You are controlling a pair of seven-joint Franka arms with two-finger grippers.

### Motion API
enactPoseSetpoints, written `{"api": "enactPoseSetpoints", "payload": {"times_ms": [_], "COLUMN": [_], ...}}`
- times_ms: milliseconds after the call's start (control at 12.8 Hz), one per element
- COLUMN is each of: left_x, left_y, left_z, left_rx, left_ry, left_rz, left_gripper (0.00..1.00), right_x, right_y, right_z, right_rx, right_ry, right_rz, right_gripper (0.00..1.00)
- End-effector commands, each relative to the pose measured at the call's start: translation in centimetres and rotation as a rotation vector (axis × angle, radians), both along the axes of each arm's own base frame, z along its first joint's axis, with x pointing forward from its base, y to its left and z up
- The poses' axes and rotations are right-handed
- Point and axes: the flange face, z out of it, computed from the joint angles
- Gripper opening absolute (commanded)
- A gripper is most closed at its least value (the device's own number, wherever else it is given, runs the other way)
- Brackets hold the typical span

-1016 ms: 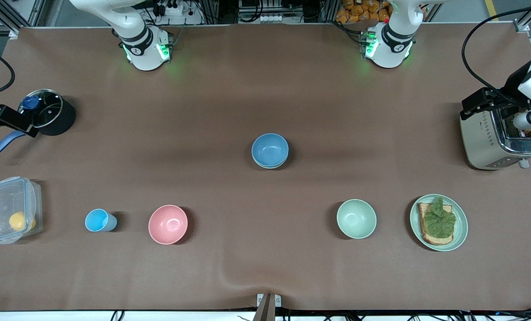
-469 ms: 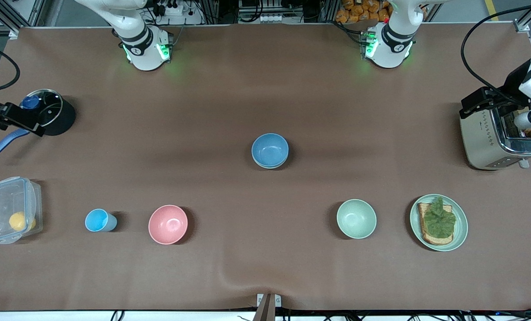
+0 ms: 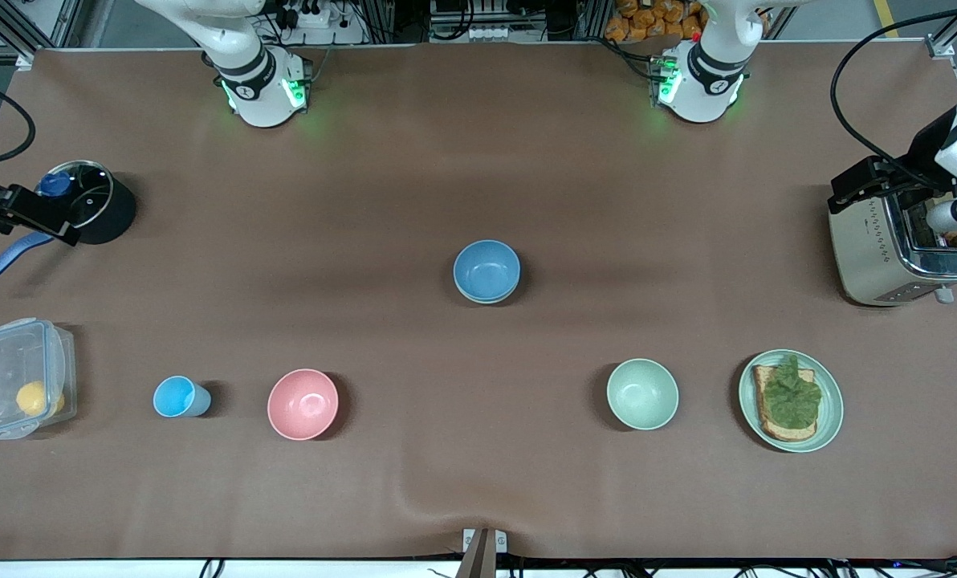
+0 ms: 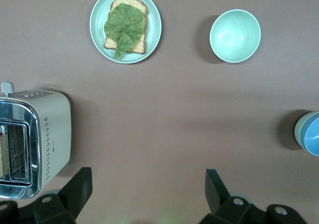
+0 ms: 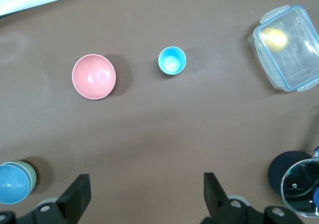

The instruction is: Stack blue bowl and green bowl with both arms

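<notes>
Your brown table (image 3: 478, 144) holds, from largest to smallest: a toaster (image 3: 880, 249) at the left arm's end, a clear box (image 3: 21, 377) and a black pot (image 3: 101, 213) at the right arm's end, and a plate (image 3: 828, 425) of toast near the toaster. Then come a pale mint bowl (image 3: 642, 393), a pink bowl (image 3: 303, 404) and a small cup (image 3: 175, 396). At the table's centre, the blue bowl (image 3: 486, 269) sits nested inside the green bowl (image 5: 32, 174), whose sage rim shows around it in both wrist views. The stacking looks done, with nothing obvious left. Your left gripper (image 4: 147, 170) hangs over the toaster, fingers spread wide and holding nothing. Your right gripper (image 5: 145, 175) hangs beside the pot, likewise spread wide and empty. Both are well apart from the stack.
</notes>
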Motion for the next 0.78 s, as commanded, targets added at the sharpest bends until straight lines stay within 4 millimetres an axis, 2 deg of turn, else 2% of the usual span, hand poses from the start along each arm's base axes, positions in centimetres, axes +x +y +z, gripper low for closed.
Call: {"api": "enactPoseSetpoints", "payload": {"times_ms": [0, 703], "left_x": [-0.53, -0.66], "left_y": [-0.32, -0.49], "left_z": [0.78, 0.92], "left_rx": [-0.002, -0.002], "left_ry": [0.003, 0.003], "left_rz": [0.006, 0.003], "left_gripper": [1.00, 1.00], "right_x": [-0.78, -0.79], "right_y": [0.25, 0.66], "right_z": [1.06, 0.91], "right_rx": [-0.021, -0.043], "right_ry": [-0.002, 0.006], "right_rz": [0.005, 0.011], "right_gripper": [1.00, 1.00]}}
